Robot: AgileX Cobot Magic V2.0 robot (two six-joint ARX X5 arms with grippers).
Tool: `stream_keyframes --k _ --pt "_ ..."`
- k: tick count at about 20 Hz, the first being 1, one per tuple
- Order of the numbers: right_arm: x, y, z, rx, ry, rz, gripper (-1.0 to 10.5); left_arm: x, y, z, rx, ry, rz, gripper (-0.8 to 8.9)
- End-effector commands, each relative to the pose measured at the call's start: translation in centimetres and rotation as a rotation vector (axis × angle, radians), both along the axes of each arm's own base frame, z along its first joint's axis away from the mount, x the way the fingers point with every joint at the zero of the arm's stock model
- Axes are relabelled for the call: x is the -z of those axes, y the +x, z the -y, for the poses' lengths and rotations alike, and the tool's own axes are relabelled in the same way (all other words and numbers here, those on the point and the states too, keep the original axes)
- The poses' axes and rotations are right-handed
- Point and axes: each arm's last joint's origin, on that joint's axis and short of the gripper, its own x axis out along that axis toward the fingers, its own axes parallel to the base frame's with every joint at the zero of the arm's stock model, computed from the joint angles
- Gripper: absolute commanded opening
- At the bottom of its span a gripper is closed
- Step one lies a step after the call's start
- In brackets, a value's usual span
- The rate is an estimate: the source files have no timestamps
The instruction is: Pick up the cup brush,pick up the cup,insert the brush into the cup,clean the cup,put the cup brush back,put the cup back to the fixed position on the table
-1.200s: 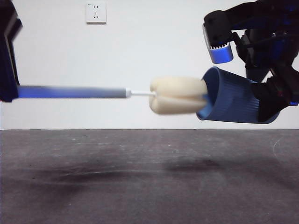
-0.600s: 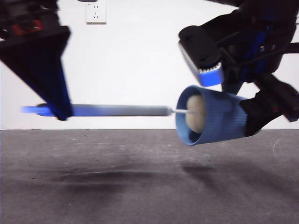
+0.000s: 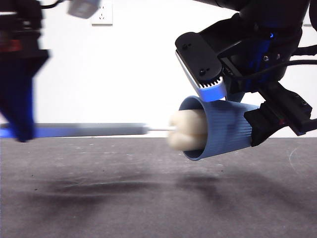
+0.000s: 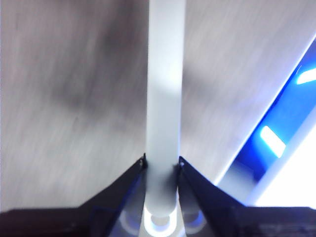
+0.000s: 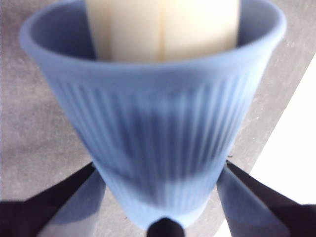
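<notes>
Here, the left pincer (image 3: 20, 134) is clamped on the grey handle of the cup brush (image 3: 89, 130), which runs level above the counter (image 3: 148, 198) toward the right pincer (image 3: 277, 121). That pincer grips the cup (image 3: 223, 130) near its base, tipped on its side, with the sponge head (image 3: 185, 131) partly inside the mouth. Both pickups and the insertion appear done; cleaning seems under way, and returning brush and cup remains.
</notes>
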Motion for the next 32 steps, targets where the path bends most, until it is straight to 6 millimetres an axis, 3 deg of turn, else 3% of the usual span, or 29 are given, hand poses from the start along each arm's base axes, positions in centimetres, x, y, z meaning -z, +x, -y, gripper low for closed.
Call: stream_keyframes --k 1,7,20,26,32 --pt "0.2 0.1 0.0 0.022 0.011 0.001 -0.1 -0.9 -0.7 -1.4 -0.051 0.002 0.013 -0.09" --pt "0.1 0.1 -0.1 0.021 0.022 0.003 -0.1 -2.3 -1.9 -2.5 -0.028 -0.087 0.008 -0.09" --pt "0.1 -0.4 -0.8 -0.005 0.080 -0.005 -0.1 0.3 1.4 2.7 0.044 -0.291 -0.021 -0.09" --pt "0.1 -0.4 -0.6 0.051 0.116 0.003 -0.1 -0.1 0.7 0.8 -0.049 -0.127 0.027 -0.09" --pt "-0.4 -0.5 -0.1 0.249 0.287 0.059 -0.1 -2.3 -0.6 -2.8 -0.156 -0.101 0.066 -0.09"
